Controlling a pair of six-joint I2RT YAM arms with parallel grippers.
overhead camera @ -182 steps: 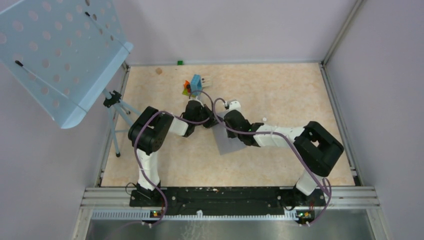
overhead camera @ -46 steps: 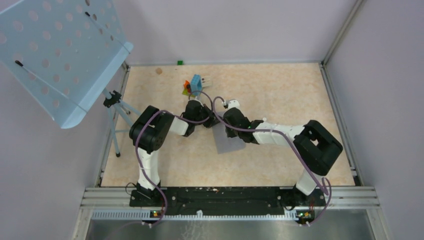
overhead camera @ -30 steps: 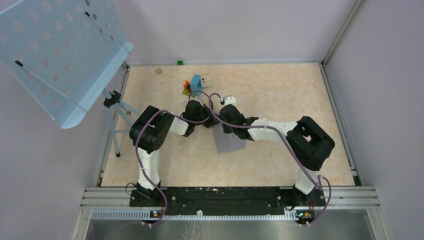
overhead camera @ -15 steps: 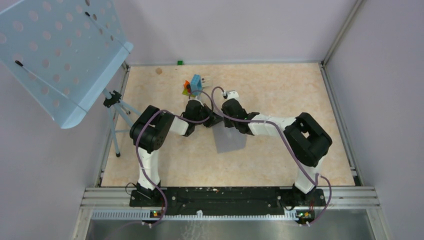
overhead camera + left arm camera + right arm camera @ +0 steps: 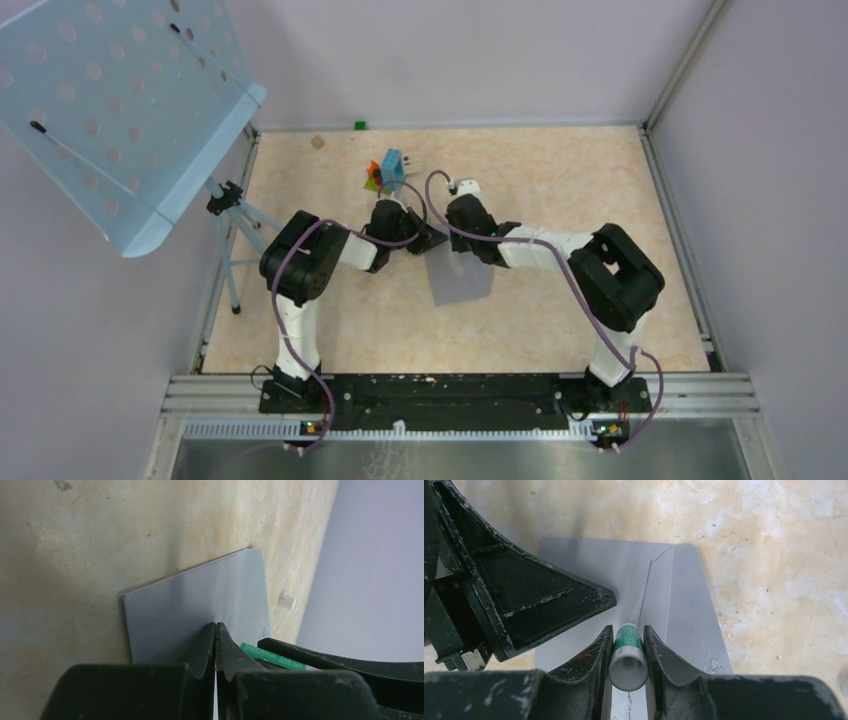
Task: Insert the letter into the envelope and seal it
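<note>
We hold two claws over the flat grey paper envelope (image 5: pixel 462 288).
Our left claw (image 5: pixel 215 630) has its two black fingers pressed tight together. Their tips touch the envelope, but we cannot tell if any paper is pinched between them. Our right claw (image 5: pixel 628 640) squeezes a small white stick with a green band (image 5: pixel 628 661), which points down at the envelope just ahead of it. The left claw's tip sits just beside the stick. The envelope lies flat under both claws.

Grey envelope (image 5: pixel 461 282) flat on tan floor (image 5: pixel 560 180), creased lengthwise.
</note>
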